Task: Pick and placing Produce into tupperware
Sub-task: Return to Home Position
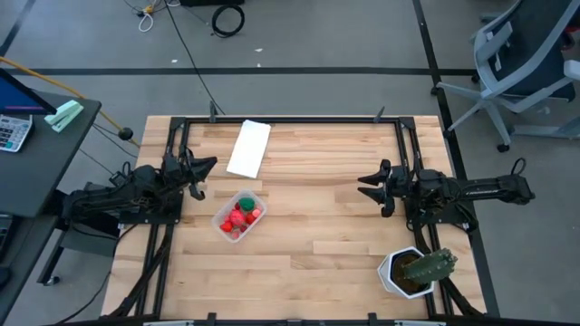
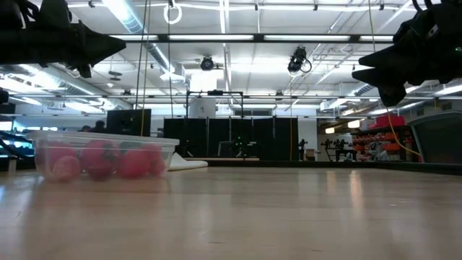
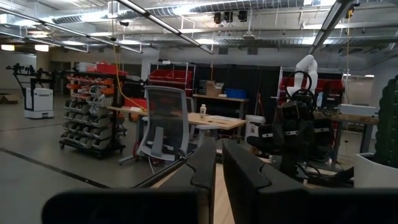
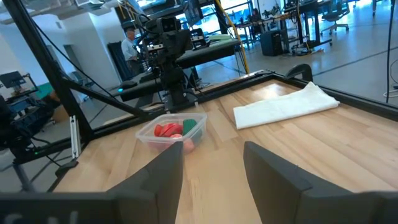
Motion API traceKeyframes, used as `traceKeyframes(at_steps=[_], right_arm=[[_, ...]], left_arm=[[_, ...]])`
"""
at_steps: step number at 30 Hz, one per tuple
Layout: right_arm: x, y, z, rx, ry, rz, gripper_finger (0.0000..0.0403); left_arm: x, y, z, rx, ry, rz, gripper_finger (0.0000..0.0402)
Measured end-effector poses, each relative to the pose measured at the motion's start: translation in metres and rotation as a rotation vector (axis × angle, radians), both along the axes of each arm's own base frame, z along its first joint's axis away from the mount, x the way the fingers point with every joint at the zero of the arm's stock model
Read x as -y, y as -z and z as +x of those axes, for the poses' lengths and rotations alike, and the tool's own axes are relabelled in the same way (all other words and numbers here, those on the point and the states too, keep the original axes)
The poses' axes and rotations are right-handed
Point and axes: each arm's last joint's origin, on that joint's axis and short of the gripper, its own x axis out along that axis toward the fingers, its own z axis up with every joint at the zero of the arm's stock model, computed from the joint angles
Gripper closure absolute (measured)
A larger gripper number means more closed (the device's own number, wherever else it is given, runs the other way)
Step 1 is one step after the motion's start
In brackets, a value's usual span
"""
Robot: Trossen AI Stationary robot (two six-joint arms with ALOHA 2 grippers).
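Left hand (image 1: 208,167) and right hand (image 1: 363,186) hover raised.

Large open robotics lab, exposed ceiling ducts (image 3: 186,9), long strip lights (image 2: 224,37), bin racks (image 3: 93,118) and an office chair (image 3: 165,124) beyond the left gripper (image 3: 218,149), grey floor (image 1: 317,36).

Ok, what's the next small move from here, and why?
Probably just park both arms at their sides and stop. The produce all appears to sit inside the tupperware, and I see no loose piece on the table. The left gripper and the open right gripper hang empty at opposite edges, well apart from it.
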Motion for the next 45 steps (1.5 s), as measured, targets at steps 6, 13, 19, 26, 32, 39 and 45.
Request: traceKeyframes(at_steps=[6,13,19,26,32,39,45], right_arm=[[0.0000,0.0000,0.0000,0.000,0.000,0.000,0.0227],[0.0000,0.0000,0.0000,0.000,0.000,0.000,0.0227],[0.0000,0.0000,0.0000,0.000,0.000,0.000,0.0227],[0.0000,0.0000,0.0000,0.000,0.000,0.000,0.0227],[0.0000,0.0000,0.0000,0.000,0.000,0.000,0.0227],[0.0000,0.0000,0.0000,0.000,0.000,0.000,0.0227],[0.0000,0.0000,0.0000,0.000,0.000,0.000,0.0227]], left_arm=[[0.0000,0.0000,0.0000,0.000,0.000,0.000,0.0373],[0.0000,0.0000,0.0000,0.000,0.000,0.000,0.0377],[0.0000,0.0000,0.0000,0.000,0.000,0.000,0.0367],[0.0000,0.0000,0.0000,0.000,0.000,0.000,0.0368],[0.0000,0.0000,0.0000,0.000,0.000,0.000,0.0378],[0.0000,0.0000,0.0000,0.000,0.000,0.000,0.0371],[0.0000,0.0000,0.0000,0.000,0.000,0.000,0.0365]])
